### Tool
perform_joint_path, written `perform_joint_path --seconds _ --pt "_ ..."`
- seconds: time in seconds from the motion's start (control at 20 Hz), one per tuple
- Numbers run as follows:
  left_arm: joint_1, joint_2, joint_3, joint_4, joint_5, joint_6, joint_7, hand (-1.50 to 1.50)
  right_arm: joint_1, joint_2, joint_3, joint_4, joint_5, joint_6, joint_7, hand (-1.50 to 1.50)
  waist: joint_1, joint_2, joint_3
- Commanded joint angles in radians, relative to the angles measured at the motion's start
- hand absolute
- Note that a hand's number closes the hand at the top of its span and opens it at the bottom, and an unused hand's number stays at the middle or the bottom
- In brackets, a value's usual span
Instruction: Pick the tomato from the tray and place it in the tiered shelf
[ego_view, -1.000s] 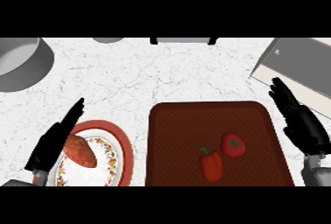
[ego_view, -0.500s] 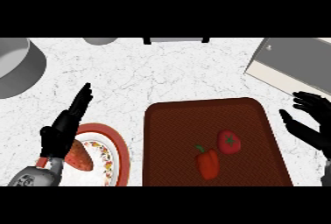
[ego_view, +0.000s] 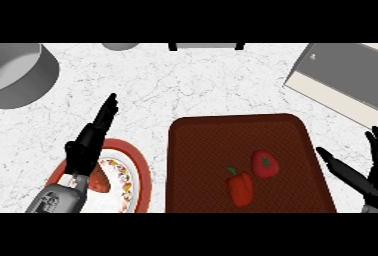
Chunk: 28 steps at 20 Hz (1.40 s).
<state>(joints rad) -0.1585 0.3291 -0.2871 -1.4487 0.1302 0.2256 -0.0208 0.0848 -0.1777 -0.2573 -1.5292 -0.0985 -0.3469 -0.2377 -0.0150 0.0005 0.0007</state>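
A red tomato with a green stem lies on the dark brown tray, right of centre. Beside it, to the left, lies a red bell pepper. The grey tiered shelf shows at the upper right corner. My right hand is at the right edge, just off the tray's right side, fingers straight and open, holding nothing. My left hand is open above the plate at the left, fingers pointing up the counter.
A red-rimmed patterned plate with a reddish piece of food sits left of the tray, partly under my left forearm. A grey pot stands at the upper left. A small grey bowl and a dark frame line the far edge.
The view has barely shifted, so the tray and plate sit in much the same place. My right hand has moved down and out toward the right edge. My left hand has risen further over the plate.
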Motion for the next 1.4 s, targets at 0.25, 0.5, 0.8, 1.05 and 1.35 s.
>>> perform_joint_path --seconds 0.25,0.5,0.8,1.05,1.35 --pt "-0.044 -0.030 0.005 -0.006 -0.021 0.003 0.061 0.00 0.070 -0.191 0.144 -0.231 0.127 0.152 0.304 -1.50 0.013 -0.003 -0.002" --pt "-0.060 -0.019 0.023 -0.019 -0.018 -0.013 0.083 0.00 0.086 -0.296 0.207 -0.494 0.201 0.204 0.636 -1.50 0.010 -0.004 -0.004" --pt "-0.058 -0.030 0.033 0.048 -0.034 -0.022 0.028 0.00 0.041 -0.436 0.304 -0.572 0.251 0.385 0.907 -1.50 0.016 0.000 -0.004" --pt "-0.052 -0.066 0.008 0.050 -0.058 -0.015 0.003 0.00 -0.081 -0.501 0.413 -0.615 0.337 0.488 1.162 -1.50 0.028 0.002 -0.004" --pt "-0.074 -0.081 0.055 0.072 -0.062 -0.053 0.039 0.00 -0.195 -0.370 0.513 -0.711 0.389 0.533 1.412 -1.50 0.017 -0.001 -0.001"
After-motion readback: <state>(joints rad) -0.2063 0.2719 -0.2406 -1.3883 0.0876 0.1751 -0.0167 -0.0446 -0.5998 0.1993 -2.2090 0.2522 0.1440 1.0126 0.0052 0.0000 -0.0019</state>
